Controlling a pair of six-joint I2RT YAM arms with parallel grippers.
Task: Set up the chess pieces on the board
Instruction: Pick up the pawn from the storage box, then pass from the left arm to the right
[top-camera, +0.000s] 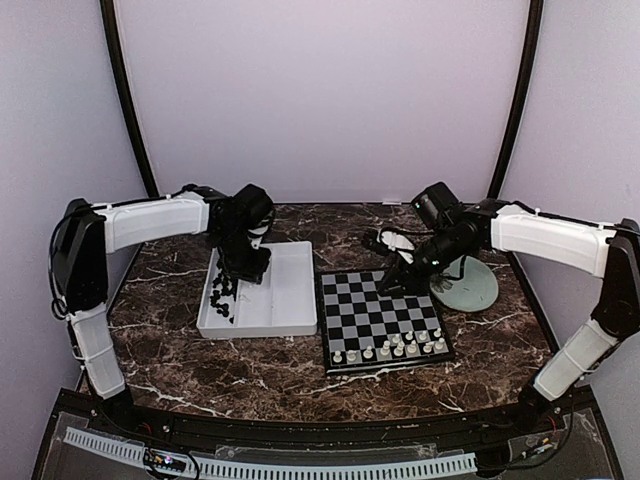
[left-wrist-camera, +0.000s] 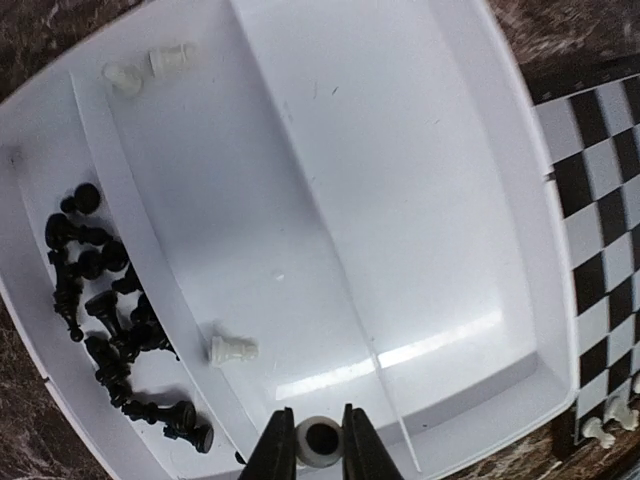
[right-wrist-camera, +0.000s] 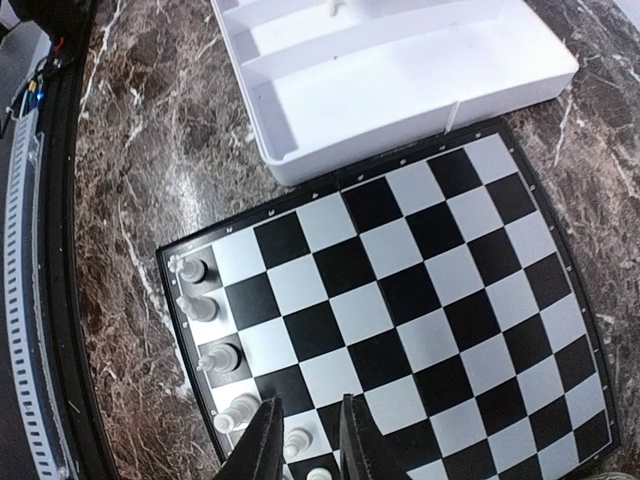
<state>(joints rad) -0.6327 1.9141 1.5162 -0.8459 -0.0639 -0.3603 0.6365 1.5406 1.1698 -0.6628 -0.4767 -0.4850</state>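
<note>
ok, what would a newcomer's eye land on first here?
The checkered board mid-table, with white pieces lined along its near edge only. Left of it, a white tray holds a heap of black pieces in its leftmost slot, and the left claw pinches one white piece in the tray.

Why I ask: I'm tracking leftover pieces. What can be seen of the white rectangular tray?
The white rectangular tray looks like glossy plastic, with raised walls and thin partitions forming three long compartments. It lies flat on the dark marble tabletop, close beside the black-and-silver chessboard. Its narrow outer compartment holds a heap of black chess pieces; the middle one, three loose white chess pieces; the third looks bare. The left gripper hangs over it, closed on a fourth white piece.
</note>
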